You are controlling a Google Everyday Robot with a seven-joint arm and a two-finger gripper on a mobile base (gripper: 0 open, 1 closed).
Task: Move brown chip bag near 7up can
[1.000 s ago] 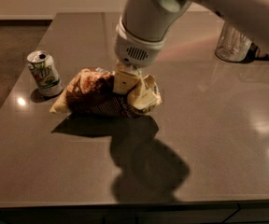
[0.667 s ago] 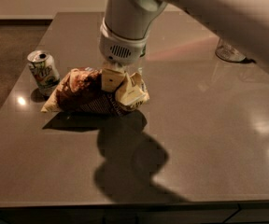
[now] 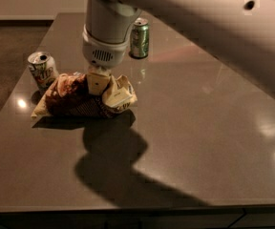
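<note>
The brown chip bag [image 3: 73, 99], crinkly with pale yellow ends, is at the left of the dark table, its left end right beside the 7up can [image 3: 42, 70]. The whitish can with green lettering stands upright near the table's left edge. My gripper [image 3: 99, 86] comes down from above and is opening at the bag's right half. One pale finger [image 3: 97, 82] shows in front of the bag. The bag's underside sits at or just above the tabletop; I cannot tell which.
A dark green can [image 3: 140, 37] stands upright behind the gripper, toward the table's far side. My large white arm [image 3: 199, 27] crosses the upper right of the view. The table's [image 3: 199, 142] left edge runs close to the 7up can.
My gripper has carried the chip bag left, so its left end is now beside the 7up can. The dark green can has come into view behind the arm.
</note>
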